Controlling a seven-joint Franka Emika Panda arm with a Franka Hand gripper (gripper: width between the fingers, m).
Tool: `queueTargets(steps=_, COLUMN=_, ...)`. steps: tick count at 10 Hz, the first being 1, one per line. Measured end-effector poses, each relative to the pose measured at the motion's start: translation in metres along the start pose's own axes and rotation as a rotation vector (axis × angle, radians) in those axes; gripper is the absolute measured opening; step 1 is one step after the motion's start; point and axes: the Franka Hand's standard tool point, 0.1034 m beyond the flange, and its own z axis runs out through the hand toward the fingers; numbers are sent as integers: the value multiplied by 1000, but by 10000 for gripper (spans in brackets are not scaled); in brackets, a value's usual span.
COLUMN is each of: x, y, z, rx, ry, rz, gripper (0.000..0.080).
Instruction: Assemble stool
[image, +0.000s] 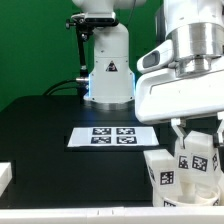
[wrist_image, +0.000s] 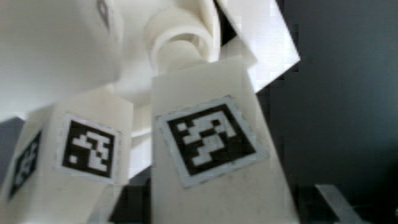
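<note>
My gripper (image: 197, 140) hangs at the exterior view's lower right, its jaws closed on the sides of a white stool leg (image: 197, 157) that carries black-and-white tags. More white tagged stool parts (image: 164, 172) stand against it at the exterior view's lower right; I cannot tell seat from legs there. In the wrist view the held leg (wrist_image: 214, 140) fills the middle between the jaws of my gripper (wrist_image: 214, 205). A second tagged part (wrist_image: 86, 150) leans beside it, and a rounded white piece (wrist_image: 178, 45) lies beyond. One finger (wrist_image: 331, 200) shows as a thin grey bar.
The marker board (image: 110, 137) lies flat on the black table in the middle. The arm's white base (image: 108, 70) stands behind it. A white block (image: 5, 177) sits at the exterior view's left edge, and a white rail (image: 60, 214) runs along the front.
</note>
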Motion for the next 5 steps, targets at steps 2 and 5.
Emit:
queueTargets(steps=2, x=-7, y=1, z=5, rx=-6, ry=-7, rz=-7, gripper=327)
queueTargets(steps=5, x=-14, y=4, z=9, rx=-7, ry=2, rz=-15, gripper=327)
